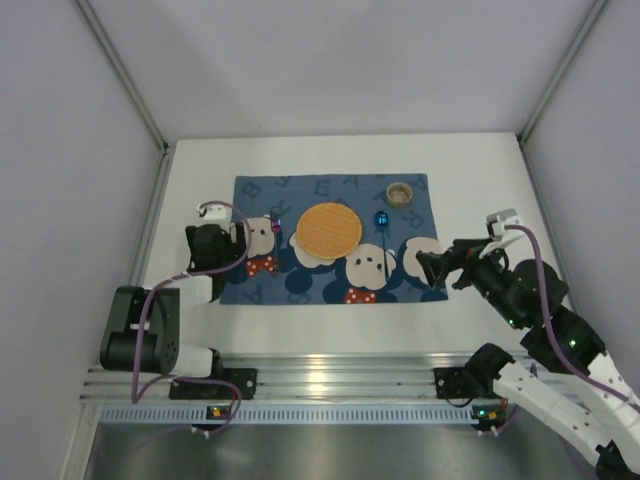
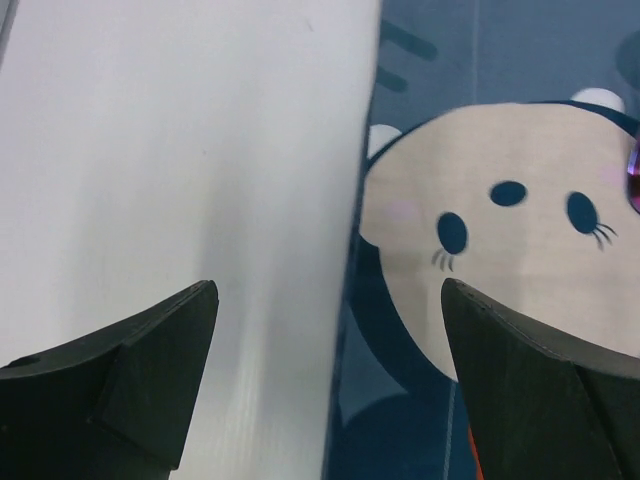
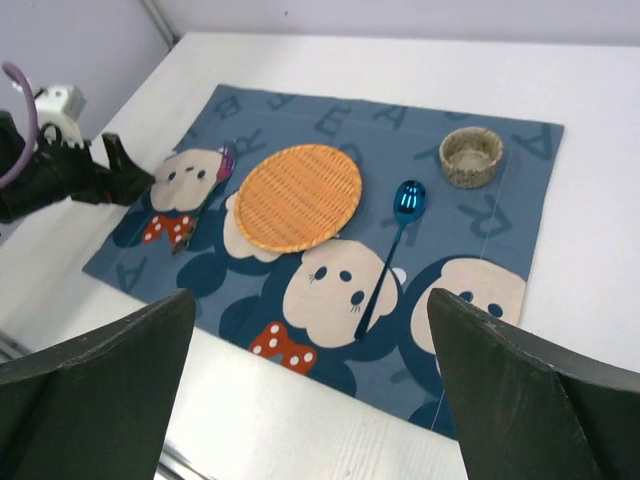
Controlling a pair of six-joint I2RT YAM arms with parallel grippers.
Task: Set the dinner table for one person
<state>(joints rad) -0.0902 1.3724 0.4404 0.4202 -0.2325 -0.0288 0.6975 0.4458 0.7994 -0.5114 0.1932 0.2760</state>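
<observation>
The white dinner table [image 1: 470, 180] carries a blue cartoon-mouse placemat [image 1: 330, 285]. On the mat lie a round orange woven plate [image 1: 329, 229], a shiny blue spoon [image 1: 381, 222] to its right, a purple-tinted utensil [image 1: 277, 224] to its left and a small beige cup [image 1: 400, 192] at the back right. My left gripper [image 1: 243, 248] is open, low over the mat's left edge [image 2: 350, 300], nothing between its fingers. Open and empty too, my right gripper [image 1: 430, 270] hovers over the mat's near right corner. In the right wrist view it looks across at the plate [image 3: 298, 196], spoon [image 3: 398, 235] and cup [image 3: 471, 157].
Grey walls enclose the table on three sides. An aluminium rail [image 1: 340, 385] with both arm bases runs along the near edge. Bare white tabletop [image 3: 300, 420] surrounds the mat on every side.
</observation>
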